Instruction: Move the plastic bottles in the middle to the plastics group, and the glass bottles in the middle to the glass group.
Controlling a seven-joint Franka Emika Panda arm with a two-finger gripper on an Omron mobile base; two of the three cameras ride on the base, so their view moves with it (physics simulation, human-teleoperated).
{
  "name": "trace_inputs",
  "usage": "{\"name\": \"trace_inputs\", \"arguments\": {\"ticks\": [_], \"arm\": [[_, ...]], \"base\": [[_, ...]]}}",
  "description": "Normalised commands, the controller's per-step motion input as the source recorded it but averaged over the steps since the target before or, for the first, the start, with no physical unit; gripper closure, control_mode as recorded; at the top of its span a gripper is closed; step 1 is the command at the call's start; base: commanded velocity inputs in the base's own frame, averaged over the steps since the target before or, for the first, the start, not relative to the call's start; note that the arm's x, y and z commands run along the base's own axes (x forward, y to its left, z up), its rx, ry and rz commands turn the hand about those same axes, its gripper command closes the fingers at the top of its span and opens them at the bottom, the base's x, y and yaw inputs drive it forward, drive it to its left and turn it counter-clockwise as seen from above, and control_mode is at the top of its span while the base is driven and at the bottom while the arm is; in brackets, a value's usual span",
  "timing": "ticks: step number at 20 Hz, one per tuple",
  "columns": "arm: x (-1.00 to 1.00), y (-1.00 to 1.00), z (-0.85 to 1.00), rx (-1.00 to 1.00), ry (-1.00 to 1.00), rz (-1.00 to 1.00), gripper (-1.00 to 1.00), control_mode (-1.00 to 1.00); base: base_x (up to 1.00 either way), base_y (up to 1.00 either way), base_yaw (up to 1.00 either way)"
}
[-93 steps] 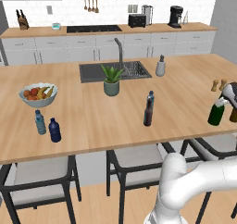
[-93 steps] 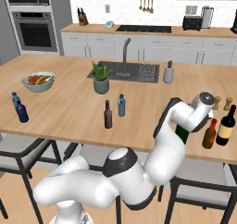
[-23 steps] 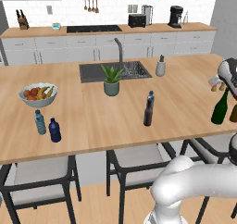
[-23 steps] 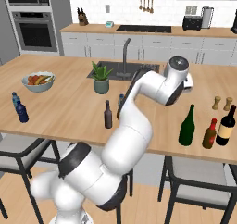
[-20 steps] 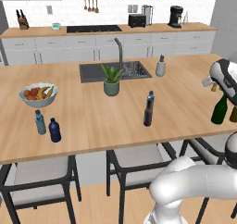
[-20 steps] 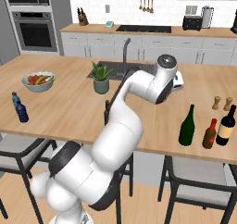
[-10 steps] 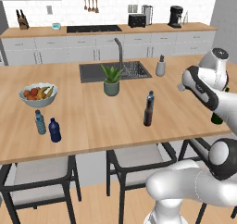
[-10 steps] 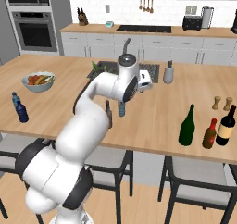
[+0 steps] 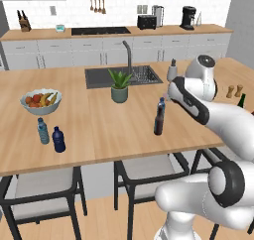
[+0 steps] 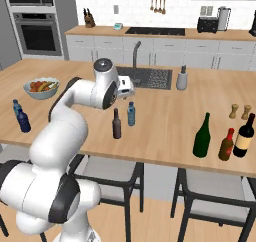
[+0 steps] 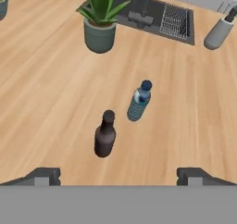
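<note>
We found the gripper (image 11: 118,174) with its jaws spread wide and nothing between them, hanging above the island counter (image 9: 99,130). Below it the slim brown bottle (image 11: 105,134) stood upright beside the pale-blue water bottle (image 11: 138,101), both nearer us than the potted plant (image 11: 99,24). The green wine bottle (image 10: 202,135) stood well right of that plant (among the glass bottles).
</note>
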Motion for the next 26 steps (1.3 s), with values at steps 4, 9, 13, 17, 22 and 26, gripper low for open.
{"name": "trace_inputs", "arguments": {"ticks": [4, 9, 13, 17, 22, 26], "arm": [[0.05, 0.66, -0.46, 0.22, -0.01, 0.04, -1.00, -1.00], [0.00, -0.08, -0.35, 0.12, -0.26, 0.17, -1.00, -1.00], [0.00, -0.21, 0.04, 0.03, -0.46, 0.11, -1.00, -1.00], [0.00, -0.05, -0.17, 0.01, -0.29, 0.04, -1.00, -1.00], [0.10, -0.14, -0.04, 0.00, -0.07, 0.07, -1.00, -1.00], [0.22, -0.29, 0.04, 0.00, 0.00, 0.09, -1.00, -1.00]], "base": [[0.00, 0.00, 0.00], [0.00, 0.00, 0.00], [0.00, 0.00, 0.00], [0.00, 0.00, 0.00], [0.00, 0.00, 0.00], [0.00, 0.00, 0.00]]}}
